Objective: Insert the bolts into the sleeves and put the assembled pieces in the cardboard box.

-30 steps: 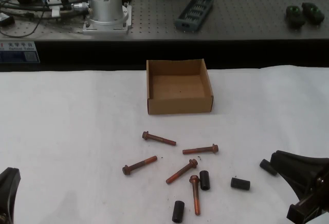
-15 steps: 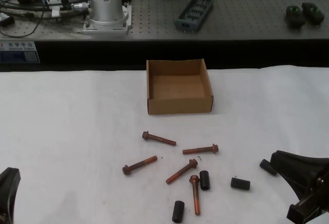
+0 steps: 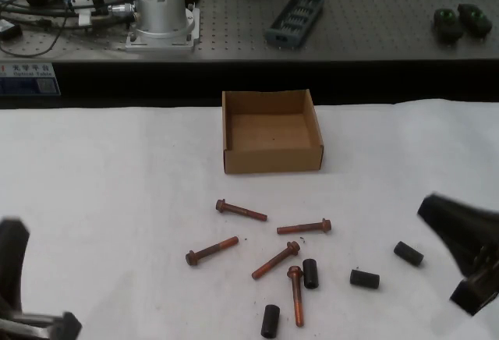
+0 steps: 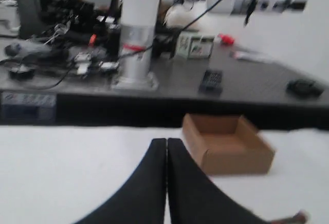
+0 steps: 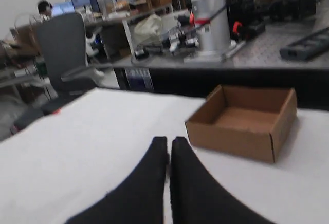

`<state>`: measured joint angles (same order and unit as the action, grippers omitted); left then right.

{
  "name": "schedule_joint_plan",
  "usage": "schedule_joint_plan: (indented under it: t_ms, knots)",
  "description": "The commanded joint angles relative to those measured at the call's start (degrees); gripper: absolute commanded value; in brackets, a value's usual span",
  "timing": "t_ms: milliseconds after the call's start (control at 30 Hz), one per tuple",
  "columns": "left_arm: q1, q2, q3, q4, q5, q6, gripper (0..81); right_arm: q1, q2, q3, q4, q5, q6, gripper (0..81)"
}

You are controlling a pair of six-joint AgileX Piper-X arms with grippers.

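Five coppery bolts (image 3: 274,260), four matte black sleeves (image 3: 310,273) loose on white sheet (image 3: 117,192), near side of open-top brown cardboard box (image 3: 273,161). Left gripper (image 4: 167,147), right gripper (image 5: 168,144): fingers pressed together, empty. Perforated metal bench (image 3: 374,20) behind.

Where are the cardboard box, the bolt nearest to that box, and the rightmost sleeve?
cardboard box (image 3: 273,157), high view, front wall.
bolt nearest the box (image 3: 243,211), high view, middle of shank.
rightmost sleeve (image 3: 408,253), high view, its middle.
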<state>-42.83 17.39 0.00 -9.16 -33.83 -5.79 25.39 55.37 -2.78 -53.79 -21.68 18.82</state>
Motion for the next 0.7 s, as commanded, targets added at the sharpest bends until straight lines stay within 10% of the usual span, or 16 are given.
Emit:
schedule_joint_plan:
  t_ms: [0,200,667]
  knots:
    - [0.14,-0.4,-1.9,-18.45,17.9,-4.87,0.5,0.04,-0.55,-0.69,-4.89,1.67,2.72,4.3]
    - [0.14,-0.42,-7.13,-18.83,36.11,-5.13,0.5,0.04,-0.55,-8.34,-4.84,-11.95,9.68,4.3]
    - [0.14,-0.65,-9.49,-35.05,27.34,-23.61,0.5,0.04,-0.55,-12.3,-19.8,-14.99,24.64,4.3]
